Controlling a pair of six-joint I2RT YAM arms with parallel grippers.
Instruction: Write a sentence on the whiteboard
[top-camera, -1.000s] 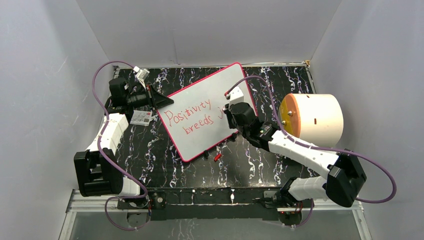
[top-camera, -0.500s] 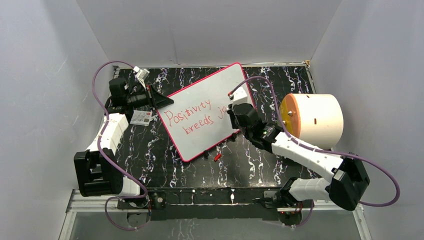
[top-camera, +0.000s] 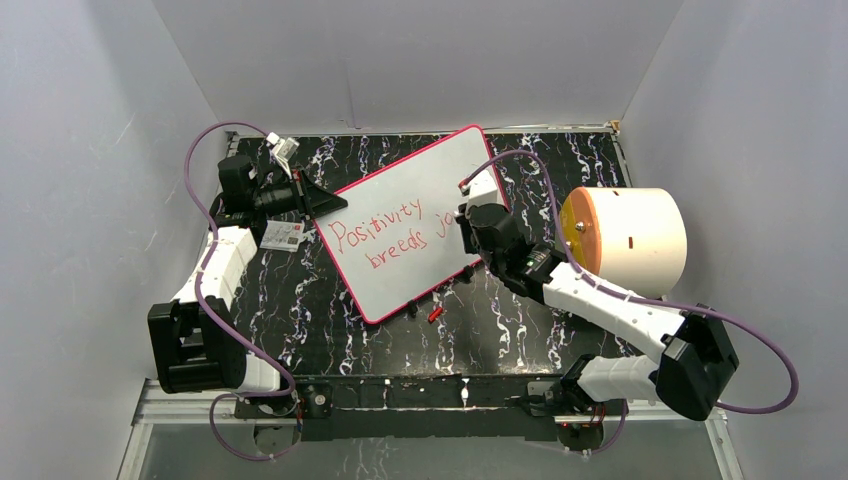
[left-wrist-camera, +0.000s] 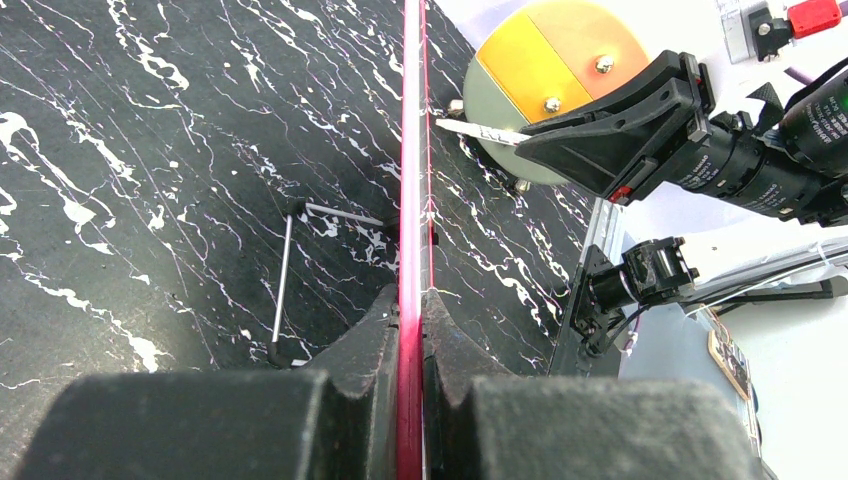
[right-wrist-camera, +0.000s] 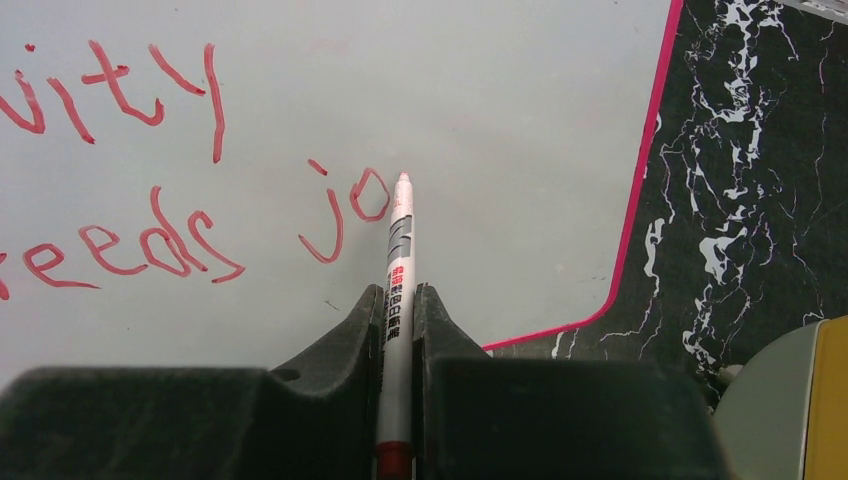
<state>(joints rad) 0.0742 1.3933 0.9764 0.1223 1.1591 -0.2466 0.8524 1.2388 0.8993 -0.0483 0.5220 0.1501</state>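
Whiteboard (top-camera: 440, 175) handling, by view.

**Top external:** The board is mid-tabletop (top-camera: 520, 320), skewed, with its long axis running about 8 to 2 o'clock. The sentence (top-camera: 385, 235) is in red, two slanted lines, its end visible just left of the right end effector. The left end effector (top-camera: 325, 203) is on the board's 9 o'clock edge. The right end effector (top-camera: 468, 228) is over the 3 o'clock end. A white drum (top-camera: 640, 240) with an orange face sits at 3 o'clock, off the board. A small card (top-camera: 283, 236) lies at 9 o'clock, and a red cap (top-camera: 435, 314) lies at 6 o'clock, just off the frame.

**Left wrist:** This view is edge-on. The left end effector is clamped on the thin pink frame, which runs toward 12 o'clock from between the fingers. A wire foot (left-wrist-camera: 285, 280) shows at 9 o'clock of the grip. I can't tell whether the board is resting or slightly lifted.

**Right wrist:** The right end effector is clamped mid-barrel on the marker (right-wrist-camera: 399, 260), tip pointing to 12 o'clock. The tip is just at the 3 o'clock side of the "o" in "jo", and I can't tell whether it touches. The "y" is not yet written, so the job looks nearly done.

**Handling, my read:**
- The whiteboard looks thin, light, stiff and slick-faced.
- It would likely skate or pivot under pen load unless pinned.
- Hold it by the frame edge, as now, and keep off the writing face, since fresh ink smears.
- The marker barrel is slim and smooth, so too much side load could twist it in the grip.
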